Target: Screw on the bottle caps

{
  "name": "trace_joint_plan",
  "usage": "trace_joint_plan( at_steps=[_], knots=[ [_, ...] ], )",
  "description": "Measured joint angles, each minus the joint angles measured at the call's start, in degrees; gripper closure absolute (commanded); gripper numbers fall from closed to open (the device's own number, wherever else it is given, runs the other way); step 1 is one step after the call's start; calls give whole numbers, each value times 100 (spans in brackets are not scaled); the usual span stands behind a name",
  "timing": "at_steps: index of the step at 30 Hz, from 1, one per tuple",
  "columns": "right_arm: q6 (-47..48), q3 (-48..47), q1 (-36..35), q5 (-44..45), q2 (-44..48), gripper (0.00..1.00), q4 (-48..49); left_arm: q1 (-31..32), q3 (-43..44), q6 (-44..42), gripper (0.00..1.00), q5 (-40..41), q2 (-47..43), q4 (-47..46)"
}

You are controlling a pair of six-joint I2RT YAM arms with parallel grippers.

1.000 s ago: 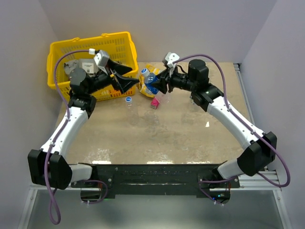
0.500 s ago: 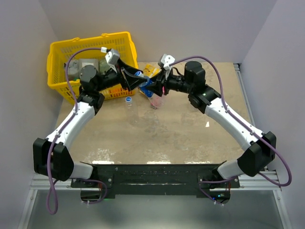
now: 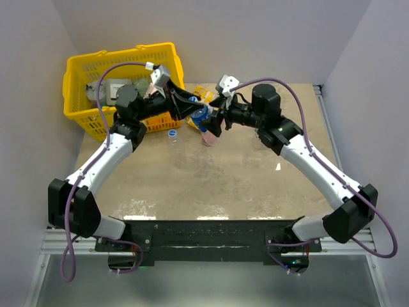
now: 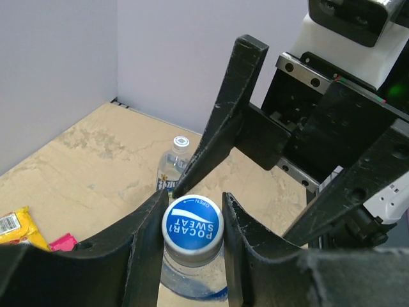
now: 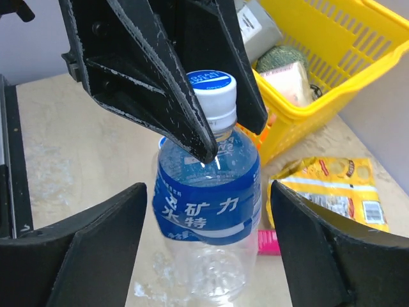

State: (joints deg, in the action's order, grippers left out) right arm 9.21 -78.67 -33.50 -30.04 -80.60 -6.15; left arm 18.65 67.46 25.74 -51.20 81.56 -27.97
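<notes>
We see both arms stretched toward twelve o'clock on the table (image 3: 223,182), meeting at the blue-labelled bottle (image 5: 208,192). The left gripper (image 3: 195,107) comes in from nine o'clock, forearm near level, jaws pinched narrow on the blue cap (image 4: 192,224). The right gripper (image 3: 211,121) reaches from three o'clock, jaws wide, flanking the bottle's body with gaps either side. The bottle's upright, yellow basket (image 3: 163,57) near its ten o'clock.
</notes>
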Motion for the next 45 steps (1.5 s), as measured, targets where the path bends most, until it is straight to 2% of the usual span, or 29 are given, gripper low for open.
trace_joint_plan(
  at_steps=[2, 5, 10, 14, 18, 23, 27, 38, 45],
  knots=[
    [94, 0, 107, 127, 210, 6, -247, 70, 72, -221, 100, -2, 15, 157],
    [111, 0, 483, 415, 649, 2, -404, 170, 175, -699, 100, -9, 15, 540],
    [-131, -352, 1491, 1279, 1235, 2, -317, 614, 262, -1569, 100, 0, 33, 1211],
    [-173, -970, 1657, 2024, 1106, 2, -232, 1360, 278, -2155, 100, -26, 116, 1596],
    [-175, -1067, 1670, 2321, 970, 2, -203, 2011, 256, -2758, 100, 13, 251, 1961],
    [-197, -916, 1696, 2345, 852, 3, -201, 2455, -151, -3370, 100, 267, 337, 2050],
    [-293, -743, 1696, 2273, 833, 3, -149, 2492, -350, -3595, 100, 522, 592, 1993],
    [-496, -616, 1696, 1744, 693, 4, 149, 2485, -782, -3606, 100, 737, 1040, 1346],
    [-544, -597, 1698, 1641, 629, 4, 181, 2485, -822, -3609, 89, 754, 1073, 1182]
  ],
)
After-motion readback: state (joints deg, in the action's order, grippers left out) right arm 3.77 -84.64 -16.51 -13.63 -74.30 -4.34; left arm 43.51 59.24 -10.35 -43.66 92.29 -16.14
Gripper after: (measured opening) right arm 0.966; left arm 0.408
